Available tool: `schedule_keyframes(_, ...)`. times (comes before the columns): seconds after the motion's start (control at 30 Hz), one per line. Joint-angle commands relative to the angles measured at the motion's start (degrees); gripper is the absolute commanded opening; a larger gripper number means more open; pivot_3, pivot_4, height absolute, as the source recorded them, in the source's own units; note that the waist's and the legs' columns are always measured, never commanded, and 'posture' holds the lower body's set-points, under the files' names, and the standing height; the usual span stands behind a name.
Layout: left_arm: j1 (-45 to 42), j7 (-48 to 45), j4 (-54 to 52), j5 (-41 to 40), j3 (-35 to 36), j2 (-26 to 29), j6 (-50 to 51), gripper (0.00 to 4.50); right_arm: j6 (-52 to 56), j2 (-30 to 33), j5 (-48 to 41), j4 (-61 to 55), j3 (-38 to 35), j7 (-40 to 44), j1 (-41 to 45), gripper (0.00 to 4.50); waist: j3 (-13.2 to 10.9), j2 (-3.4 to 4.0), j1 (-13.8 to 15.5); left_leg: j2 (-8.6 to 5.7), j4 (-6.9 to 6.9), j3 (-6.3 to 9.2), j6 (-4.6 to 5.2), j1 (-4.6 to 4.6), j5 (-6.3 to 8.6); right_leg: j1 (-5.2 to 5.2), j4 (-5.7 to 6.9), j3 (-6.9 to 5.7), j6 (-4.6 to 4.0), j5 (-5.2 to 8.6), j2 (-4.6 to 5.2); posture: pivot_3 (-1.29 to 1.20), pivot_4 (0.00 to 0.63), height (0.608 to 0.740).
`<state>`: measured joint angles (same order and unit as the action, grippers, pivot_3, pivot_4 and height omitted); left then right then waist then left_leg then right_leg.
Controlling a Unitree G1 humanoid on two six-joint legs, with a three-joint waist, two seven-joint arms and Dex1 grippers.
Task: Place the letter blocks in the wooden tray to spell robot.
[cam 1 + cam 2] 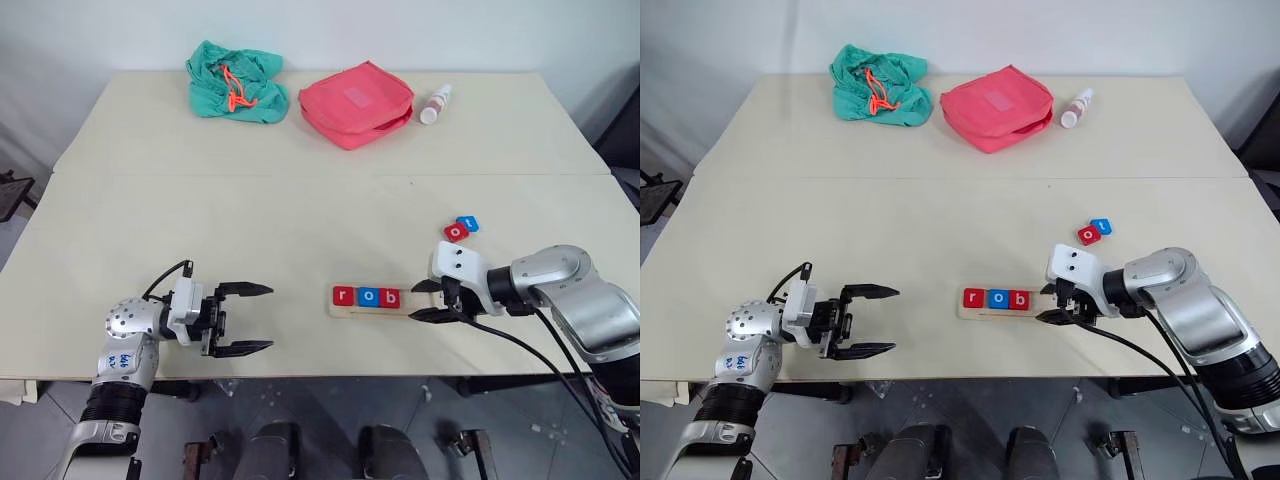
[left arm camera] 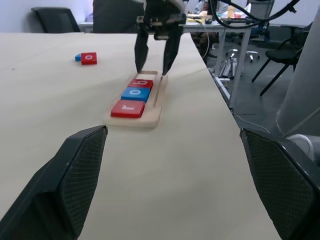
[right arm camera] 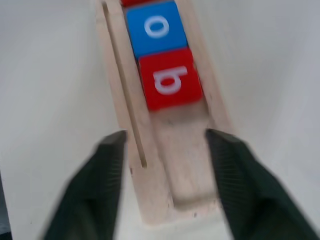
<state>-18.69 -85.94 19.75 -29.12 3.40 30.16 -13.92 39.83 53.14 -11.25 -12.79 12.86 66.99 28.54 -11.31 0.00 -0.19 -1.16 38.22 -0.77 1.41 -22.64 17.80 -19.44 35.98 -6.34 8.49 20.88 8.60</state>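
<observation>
Straddling the wooden tray (image 1: 352, 310), the right tool (image 1: 430, 300) gapes empty (part-open).

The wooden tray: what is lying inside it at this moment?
The wooden tray holds red r, blue o and red b. The right gripper hides part of its bare end.

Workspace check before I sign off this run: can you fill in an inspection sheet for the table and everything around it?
Surface: pale table, seam across it.
Job's things: wooden tray near the front edge holds red r, blue o, red b; its right end is bare. Red o and blue tile lie loose on the table behind it.
Clutter: green cloth, pink pouch, small bottle at the far side.
Grippers: left claw open, empty; right claw open over the tray's bare end, holding nothing.
Cables: black cable along the right arm.
Surroundings: chairs beyond the table.
</observation>
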Motion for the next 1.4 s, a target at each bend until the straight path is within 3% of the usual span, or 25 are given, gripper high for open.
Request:
schedule_keyframes(0.03, -0.3, -1.2, -0.4, -0.2, 0.3, 0.0, -0.7, 4.50, -1.1, -0.9, 0.0, 0.7, -1.0, -1.0, 0.8, 1.06, 0.0, 0.00, 0.1, 0.00, 0.00, 0.01, 0.00, 0.00, 0.00, 0.00, 0.00, 0.00, 0.00, 0.00, 0.00, 0.00, 0.150, 0.740)
schedule_keyframes(0.13, -0.1, -1.1, -0.8, -0.3, 0.5, 0.2, -0.5, 4.50, -1.5, -1.5, 0.3, 1.6, -0.2, -1.4, 1.1, 0.07, 0.0, 0.00, 0.1, -0.02, 0.00, 0.01, 0.00, -0.01, 0.00, 0.00, 0.00, 0.00, 0.00, 0.00, 0.01, 0.00, 0.150, 0.740)
schedule_keyframes(0.17, 0.1, -1.1, -0.9, -0.4, 0.5, 0.2, -0.5, 4.50, -1.5, -1.6, 0.3, 1.8, 0.0, -1.4, 1.1, 0.02, 0.0, 0.00, 0.1, -0.02, 0.01, 0.01, 0.00, -0.01, 0.00, 0.00, 0.00, 0.00, 0.00, 0.00, 0.01, 0.00, 0.150, 0.740)
schedule_keyframes(0.8, 2.1, 0.3, -3.3, -0.5, 1.1, 0.7, 0.2, 4.50, -3.1, -5.2, 1.0, 4.2, 2.4, -1.8, 2.5, 0.02, 0.0, -0.01, 0.1, -0.02, 0.04, 0.04, 0.00, -0.01, 0.00, 0.02, 0.00, 0.00, 0.00, 0.00, 0.01, 0.00, 0.150, 0.740)
schedule_keyframes(1.4, -0.7, 0.4, -0.5, 0.4, 0.4, -0.4, -0.5, 4.50, -2.6, -3.9, -0.7, 1.9, -1.8, -3.1, 0.5, 0.02, 0.0, -0.01, 0.1, -0.03, 0.04, 0.04, 0.01, -0.02, 0.00, 0.02, 0.00, 0.00, 0.00, 0.00, 0.01, 0.00, 0.150, 0.740)
